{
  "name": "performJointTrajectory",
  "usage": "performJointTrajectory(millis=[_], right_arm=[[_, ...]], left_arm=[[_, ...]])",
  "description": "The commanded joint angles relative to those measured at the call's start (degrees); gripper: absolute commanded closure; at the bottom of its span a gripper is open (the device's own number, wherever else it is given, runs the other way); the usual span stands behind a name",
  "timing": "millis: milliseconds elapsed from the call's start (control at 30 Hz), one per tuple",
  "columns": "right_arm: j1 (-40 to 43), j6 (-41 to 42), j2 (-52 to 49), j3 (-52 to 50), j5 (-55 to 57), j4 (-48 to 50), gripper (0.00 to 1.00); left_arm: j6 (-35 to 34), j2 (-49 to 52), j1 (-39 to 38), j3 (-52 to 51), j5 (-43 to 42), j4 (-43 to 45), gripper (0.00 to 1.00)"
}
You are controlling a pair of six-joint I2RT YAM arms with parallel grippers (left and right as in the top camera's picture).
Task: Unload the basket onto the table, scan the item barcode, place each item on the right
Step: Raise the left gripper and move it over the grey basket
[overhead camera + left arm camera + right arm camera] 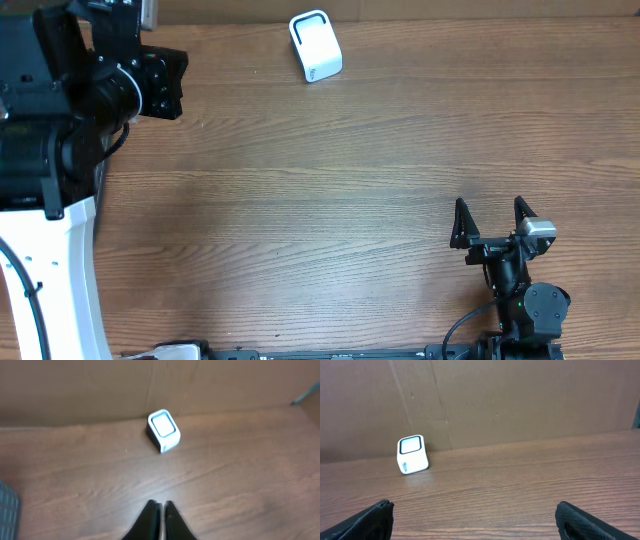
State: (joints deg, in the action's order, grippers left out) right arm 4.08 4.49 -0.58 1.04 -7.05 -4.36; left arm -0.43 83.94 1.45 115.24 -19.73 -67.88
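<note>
Scanner, one, on table

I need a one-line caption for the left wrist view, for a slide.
Left gripper, shut and empty, over the wooden table, facing the white scanner.

Brown wood-grain tabletop spanning the whole scene. Along its far edge, a plain brown cardboard wall stands upright, creased by vertical seams. At left, a dark grey ribbed object, only partly in view, identity unclear.
</note>
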Motion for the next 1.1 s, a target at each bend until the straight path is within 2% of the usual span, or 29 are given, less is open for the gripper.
performJointTrajectory(millis=[0, 233, 433, 467, 500, 533, 667, 733, 1067], right_arm=[[-0.3, 0.2, 0.4, -0.6, 0.5, 0.2, 0.0], [-0.3, 0.2, 0.4, -0.6, 0.5, 0.2, 0.0], [-0.3, 0.2, 0.4, -0.6, 0.5, 0.2, 0.0], [-0.3, 0.2, 0.4, -0.6, 0.5, 0.2, 0.0], [-0.3, 0.2, 0.4, -0.6, 0.5, 0.2, 0.0], [-0.3, 0.2, 0.4, -0.6, 0.5, 0.2, 0.0], [-0.3, 0.2, 0.4, -0.6, 0.5, 0.2, 0.0], [-0.3, 0.2, 0.4, -0.6, 0.5, 0.2, 0.0], [-0.3, 0.2, 0.4, -0.6, 0.5, 0.2, 0.0]], left_arm=[[0.5, 1.2, -0.5, 1.0, -0.9, -1.9, 0.96], [0.5, 3.5, -0.5, 1.0, -0.9, -5.6, 0.95], [0.4, 4.8, -0.5, 1.0, -0.7, -6.1, 0.68], [0.5, 4.9, -0.5, 1.0, -0.7, -6.1, 0.55], [0.5, 4.9, -0.5, 1.0, -0.7, -6.1, 0.34], [0.5, 4.9, -0.5, 1.0, -0.7, -6.1, 0.21], [0.5, 5.0, -0.4, 1.0, -0.4, -6.1, 0.03], [0.4, 5.0, -0.4, 1.0, 1.6, -6.1, 0.0], [-0.9, 5.1, -0.3, 1.0, 15.0, -6.1, 0.0]])
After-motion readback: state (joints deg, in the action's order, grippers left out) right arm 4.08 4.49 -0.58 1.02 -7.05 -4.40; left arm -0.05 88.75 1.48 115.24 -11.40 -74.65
